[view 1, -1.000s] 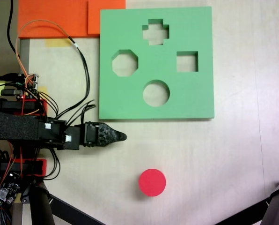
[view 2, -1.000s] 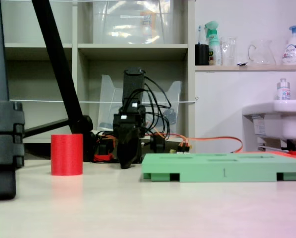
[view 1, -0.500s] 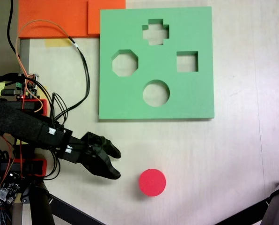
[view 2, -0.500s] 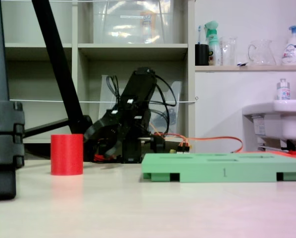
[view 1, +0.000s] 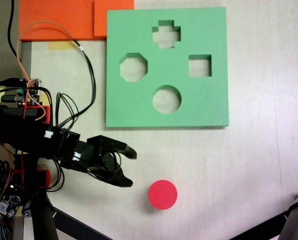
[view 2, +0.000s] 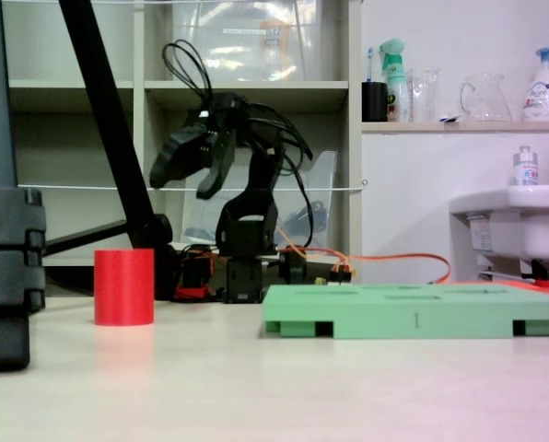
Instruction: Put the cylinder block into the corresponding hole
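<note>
While the claw (view 1: pixel 130 169) hangs spread and empty above the bench (view 1: pixel 229 170), the cylinder block (view 1: pixel 163 194) stands upright on its flat end on the bare surface, apart from the green foam board (view 1: pixel 209 100) and nearer the camera's bottom edge in the top-down fixed view. The side-on fixed view shows the claw (view 2: pixel 187 180) raised well above the red block (view 2: pixel 124 286), with its two jaws pointing down and parted, which looks like a readying for a descent over the block from above. The corresponding hole (view 1: pixel 167 99), the round cutout, sits in the board's near half, between the octagonal cutout (view 1: pixel 133 67) and the square cutout (view 1: pixel 200 65) and closest to the block, so the carry should be short. Compared with half a second ago, the arm has lifted from low beside the bench to high above it, and in the top-down view the jaws have opened wider and swung toward the block; block and board have not moved.
</note>
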